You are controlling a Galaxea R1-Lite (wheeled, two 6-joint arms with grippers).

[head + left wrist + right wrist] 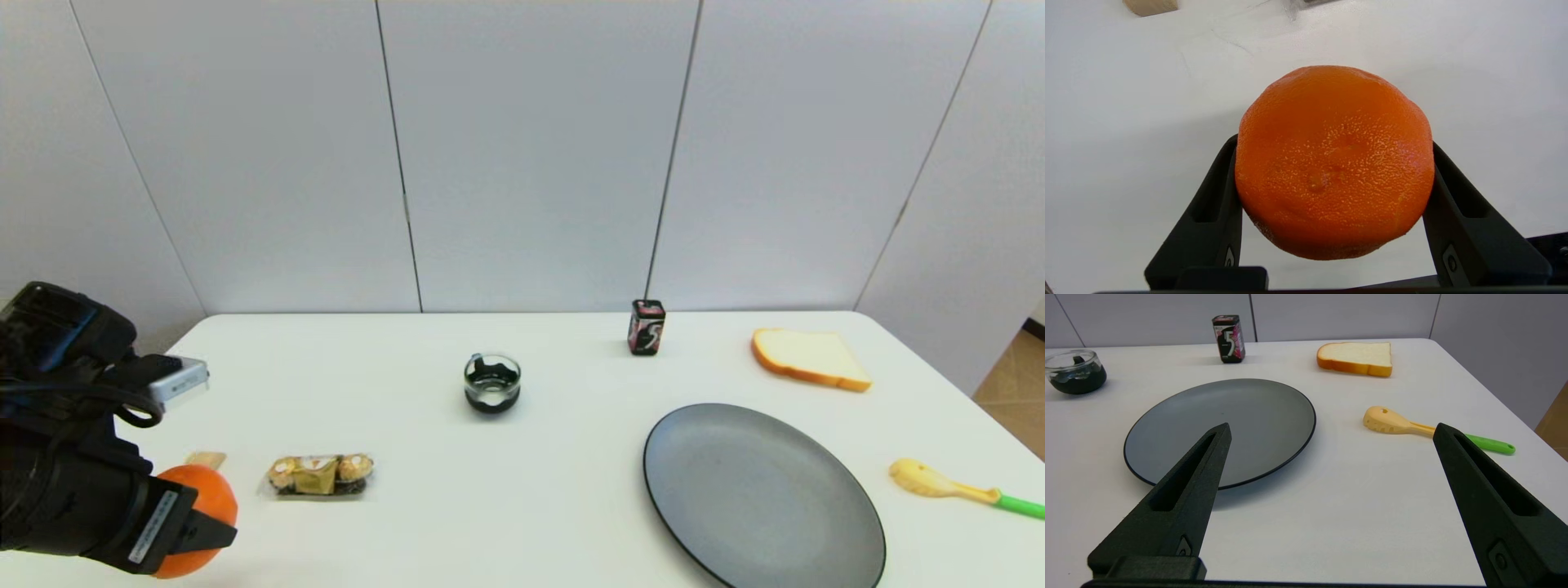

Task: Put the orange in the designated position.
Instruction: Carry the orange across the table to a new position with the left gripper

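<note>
Left gripper (1333, 179): its 2 black fingers (1208, 212) are pressing against opposite flanks of the orange, clamping it at the near left corner of the table (571, 506)
Orange (1333, 163): a round fruit with dimpled skin is sitting between those fingers; in the head view the orange (204, 498) is showing just beyond the gripper body; it is being held clear of the tabletop
Tan block (206, 460): a small piece is lying just behind the orange
Chocolate pack (320, 474): a clear pack holding gold-wrapped sweets is lying near the orange, toward the table's middle
Glass cup (492, 382): a small cup with dark contents is standing at mid-table
Gum box (646, 327): a dark box bearing a 5 is standing upright near the far edge
Grey plate (759, 490): a large round plate is lying on the right half of the table
Bread slice (808, 358): lying beyond the plate, apart from it
Spoon (939, 483): a yellow head with a green handle is lying right of the plate
Right gripper (1331, 433): its fingers are standing wide apart, holding nothing, above the near table edge, facing the plate and spoon
</note>
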